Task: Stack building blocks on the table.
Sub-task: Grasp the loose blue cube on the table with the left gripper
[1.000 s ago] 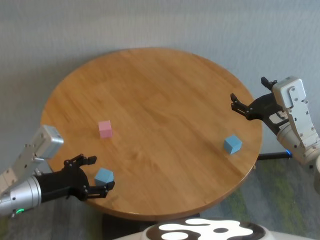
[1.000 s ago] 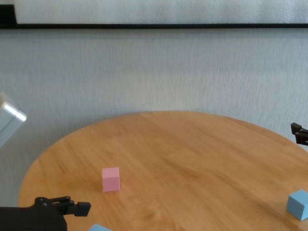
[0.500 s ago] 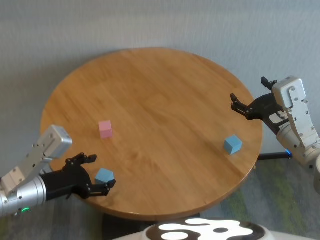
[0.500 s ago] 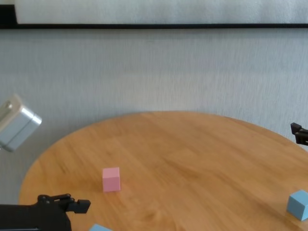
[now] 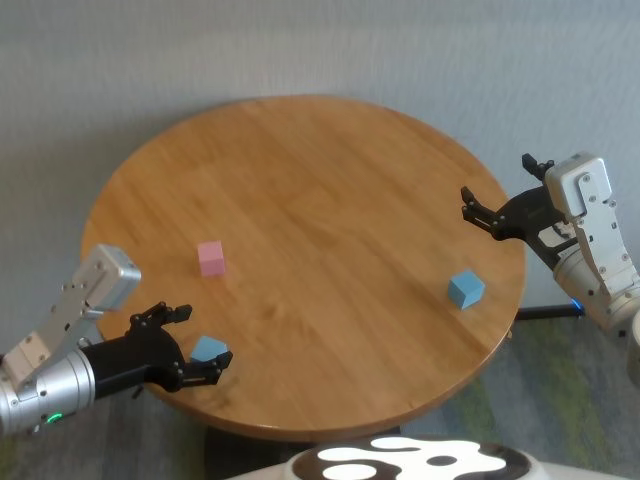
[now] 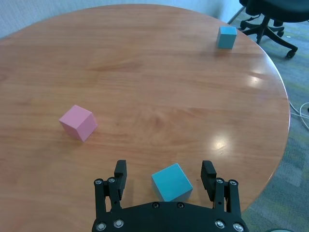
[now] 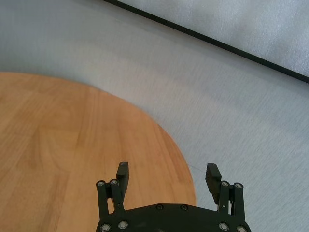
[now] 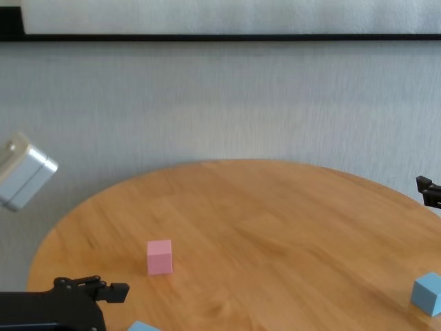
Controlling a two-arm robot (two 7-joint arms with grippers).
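A light blue block (image 5: 208,349) (image 6: 171,181) lies near the front left edge of the round wooden table (image 5: 320,180). My left gripper (image 5: 205,336) (image 6: 164,170) is open, with one finger on each side of this block and a gap on both sides. The pink block (image 5: 210,257) (image 6: 78,122) (image 8: 159,256) stands a little farther in on the table. A second light blue block (image 5: 465,289) (image 8: 427,293) sits near the right edge. My right gripper (image 5: 496,183) (image 7: 168,168) hangs open and empty over the table's right rim.
A black office chair (image 6: 270,14) stands on the floor beyond the table's right side. A grey wall runs behind the table. My white body (image 5: 410,462) shows at the near edge.
My left arm has shifted a little forward, away from the table's near edge, its fingers still either side of the light blue block. The blocks and the right arm have not moved.
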